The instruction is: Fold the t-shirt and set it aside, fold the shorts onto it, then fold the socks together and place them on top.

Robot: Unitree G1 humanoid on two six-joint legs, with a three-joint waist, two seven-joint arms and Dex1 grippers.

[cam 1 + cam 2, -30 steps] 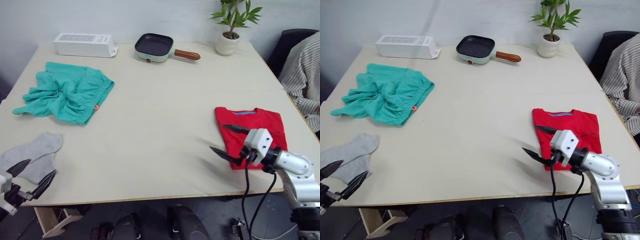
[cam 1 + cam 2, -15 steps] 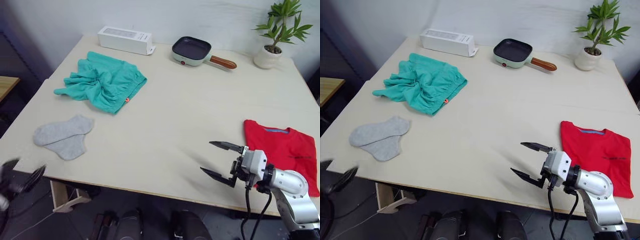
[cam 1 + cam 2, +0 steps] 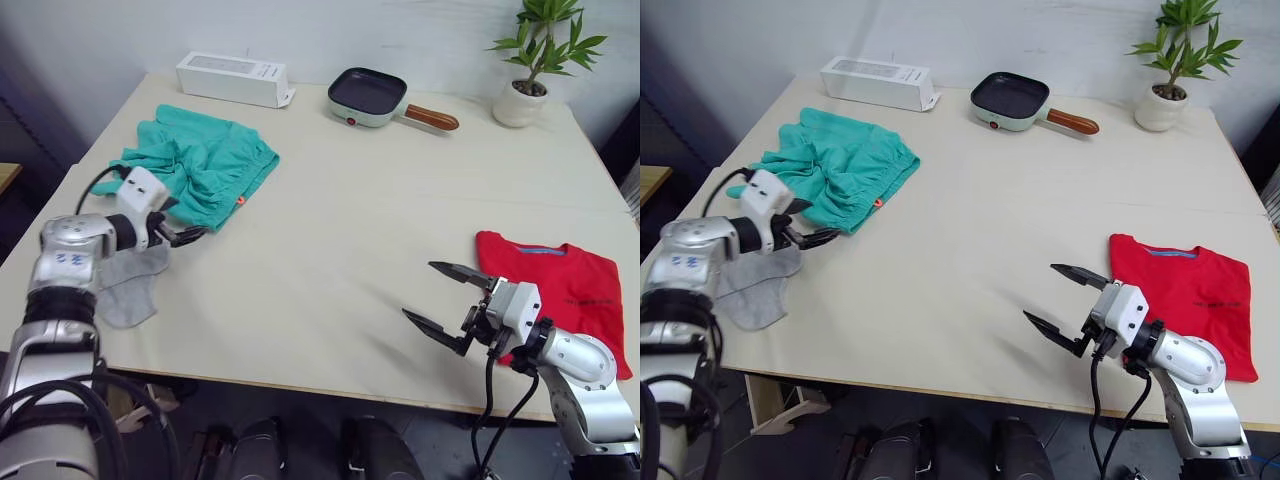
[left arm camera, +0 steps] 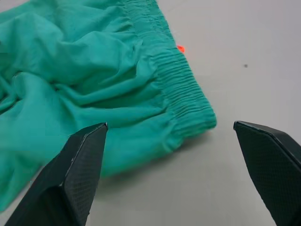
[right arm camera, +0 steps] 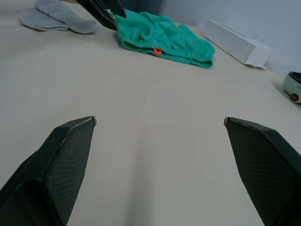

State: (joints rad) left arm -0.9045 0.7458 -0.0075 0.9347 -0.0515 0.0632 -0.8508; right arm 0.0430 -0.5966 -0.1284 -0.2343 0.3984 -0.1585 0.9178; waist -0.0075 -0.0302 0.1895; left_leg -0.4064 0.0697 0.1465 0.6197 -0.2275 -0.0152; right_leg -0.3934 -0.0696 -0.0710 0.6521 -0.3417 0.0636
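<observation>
Left gripper (image 3: 185, 232) spread wide, empty, hovering at the shorts' (image 3: 190, 165) near waistband edge, just over the socks (image 3: 125, 285). Right gripper (image 3: 445, 303) also spread, empty, over bare table (image 3: 330, 220) just beside the folded t-shirt (image 3: 555, 290), collar pointing away from the robot. Shorts lie crumpled, orange tag (image 4: 180, 48) on waistband. Beyond the shorts: white box (image 3: 231, 79), green pan (image 3: 368, 96) with empty black inside, potted plant (image 3: 528, 62).
</observation>
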